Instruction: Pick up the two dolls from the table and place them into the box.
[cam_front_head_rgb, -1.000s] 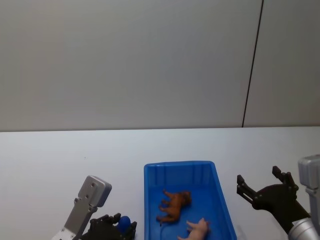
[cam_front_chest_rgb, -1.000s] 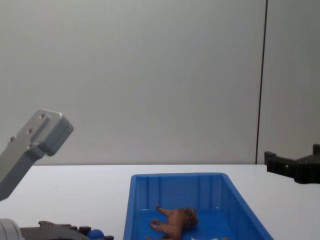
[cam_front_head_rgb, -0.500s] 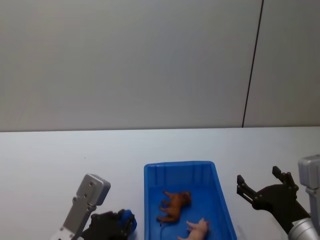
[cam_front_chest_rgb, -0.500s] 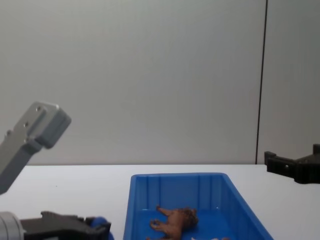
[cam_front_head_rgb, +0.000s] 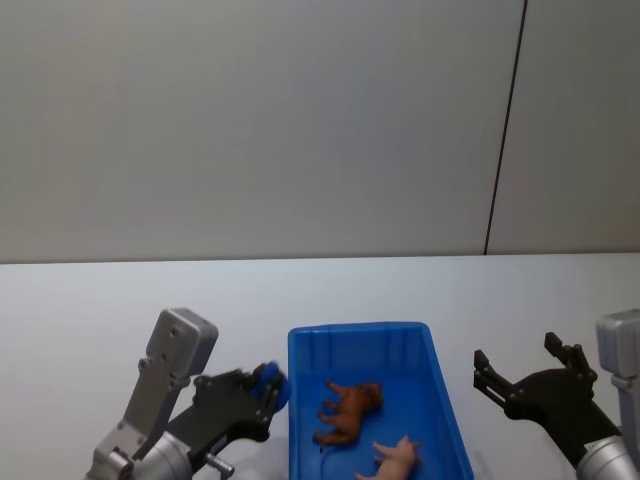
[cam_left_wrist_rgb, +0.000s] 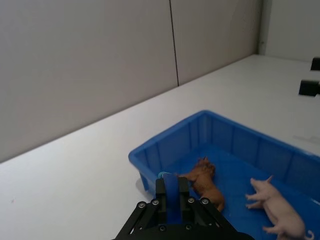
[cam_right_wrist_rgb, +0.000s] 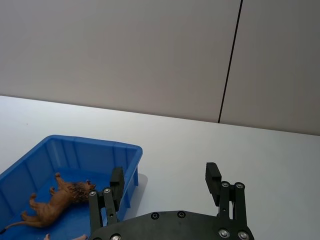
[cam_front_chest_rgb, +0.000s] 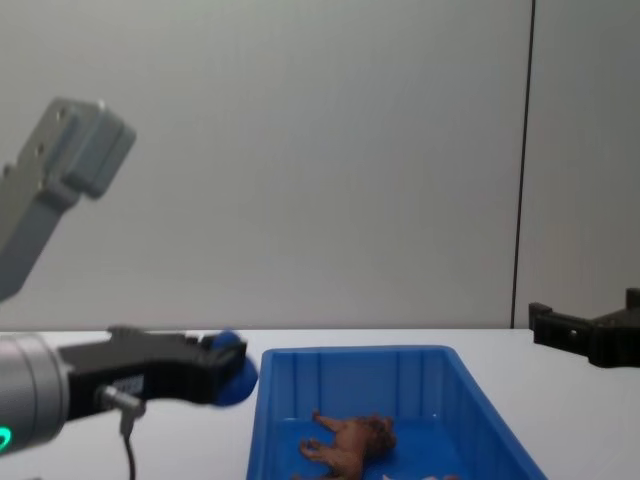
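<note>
Left gripper (cam_front_head_rgb: 268, 385) holds the blue toy (cam_front_head_rgb: 267, 380) raised beside the box (cam_front_head_rgb: 440, 395); right gripper (cam_front_head_rgb: 520, 370) idle.

Left fingers (cam_left_wrist_rgb: 161, 192) are closed tight on the rounded blue toy, which shows between their tips just outside the blue box's left wall, near its far corner and above the white table (cam_front_head_rgb: 120, 300). Beyond those fingertips, inside the box, lies the brown shaggy animal (cam_front_head_rgb: 348, 408) on its side, and the pale pink pig (cam_front_head_rgb: 394, 459) lies just nearer the robot. Right gripper hangs to the right of the box, apart from it, its fingers (cam_right_wrist_rgb: 215, 179) spread wide with nothing between them.
</note>
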